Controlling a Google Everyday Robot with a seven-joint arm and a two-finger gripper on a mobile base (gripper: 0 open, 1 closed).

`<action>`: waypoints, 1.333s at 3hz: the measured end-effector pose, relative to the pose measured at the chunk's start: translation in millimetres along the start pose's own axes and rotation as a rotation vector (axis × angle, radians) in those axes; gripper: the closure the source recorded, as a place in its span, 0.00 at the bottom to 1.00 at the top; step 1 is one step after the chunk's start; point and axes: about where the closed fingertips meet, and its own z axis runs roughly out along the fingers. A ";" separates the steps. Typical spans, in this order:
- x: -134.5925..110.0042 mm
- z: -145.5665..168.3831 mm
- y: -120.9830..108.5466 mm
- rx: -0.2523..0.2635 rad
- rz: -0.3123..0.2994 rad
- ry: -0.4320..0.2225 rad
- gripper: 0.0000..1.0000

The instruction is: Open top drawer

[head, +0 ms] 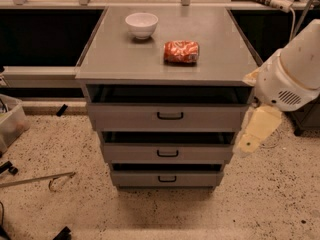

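The top drawer (167, 117) is the uppermost and widest of three grey drawer fronts in a grey metal cabinet. Its small black loop handle (170, 116) sits at the middle of the front. A dark gap shows between its front and the cabinet top. My gripper (256, 131), cream-coloured, hangs below the white arm housing (292, 74) just off the cabinet's right side, level with the top drawer front and to the right of the handle. It touches nothing that I can see.
A white bowl (141, 24) and a red crumpled can (181, 51) sit on the cabinet top (120, 59). The two lower drawers (167, 154) have like handles. A clear bin (10, 123) and a metal rod (35, 180) are on the speckled floor at the left.
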 end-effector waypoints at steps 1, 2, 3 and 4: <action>-4.4 38.9 -8.4 0.086 0.054 -0.016 0.00; -4.4 38.9 -8.5 0.086 0.053 -0.016 0.00; 0.9 52.7 -16.1 0.136 0.035 -0.031 0.00; 9.9 85.2 -36.4 0.204 0.017 -0.086 0.00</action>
